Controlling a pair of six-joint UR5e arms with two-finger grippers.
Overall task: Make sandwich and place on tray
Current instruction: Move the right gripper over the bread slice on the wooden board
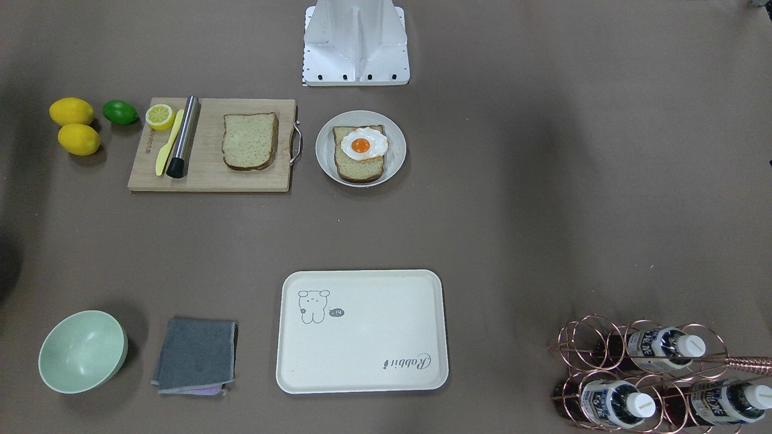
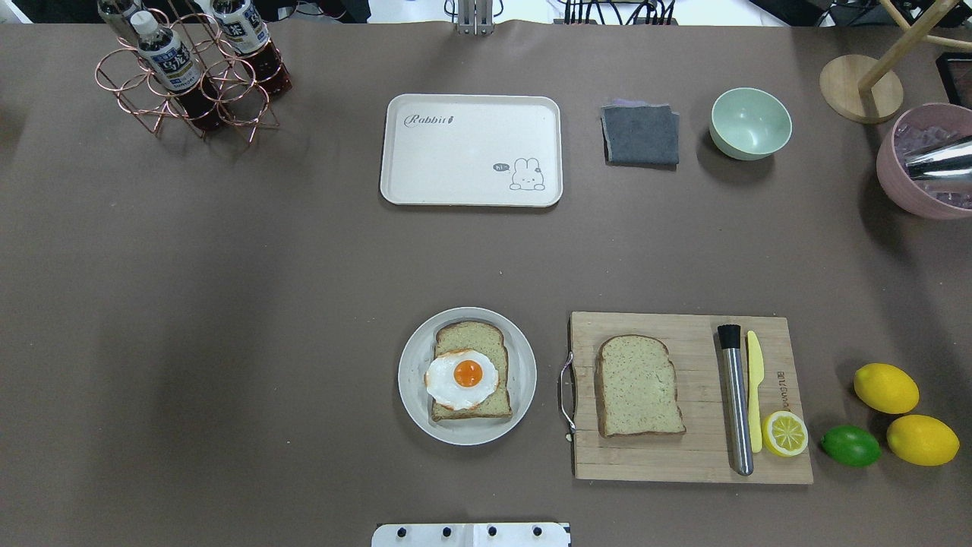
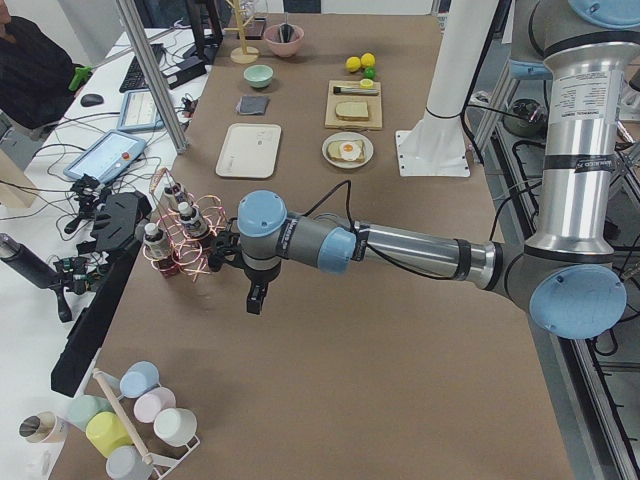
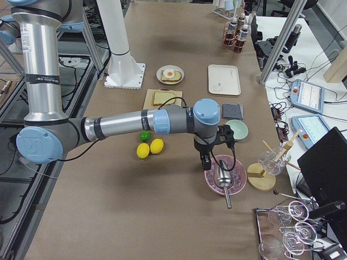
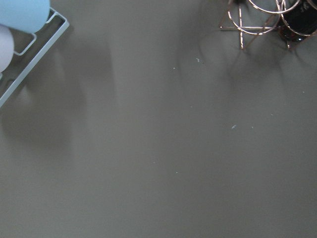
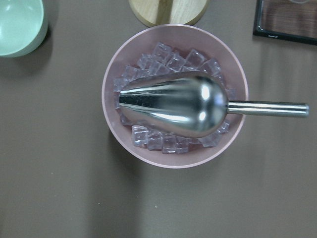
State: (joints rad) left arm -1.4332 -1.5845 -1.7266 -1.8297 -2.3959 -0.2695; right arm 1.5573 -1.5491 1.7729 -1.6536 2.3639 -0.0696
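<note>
One bread slice (image 2: 486,342) lies on a round pale grey plate (image 2: 414,357), with the fried egg (image 2: 461,376) on top of it. The second bread slice (image 2: 638,386) lies on a wooden cutting board (image 2: 683,456). The cream tray (image 2: 471,150) lies empty at the far side. My left gripper (image 3: 255,298) hangs over bare table near the bottle rack, far from the bread. My right gripper (image 4: 205,162) hangs by a pink ice bowl, also far from it. I cannot tell whether either gripper is open or shut.
A copper rack with bottles (image 2: 190,72) stands at the far left. A grey cloth (image 2: 640,134) and a green bowl (image 2: 750,123) lie right of the tray. The pink ice bowl with a metal scoop (image 6: 173,104), two lemons (image 2: 885,387) and a lime (image 2: 850,445) are at the right.
</note>
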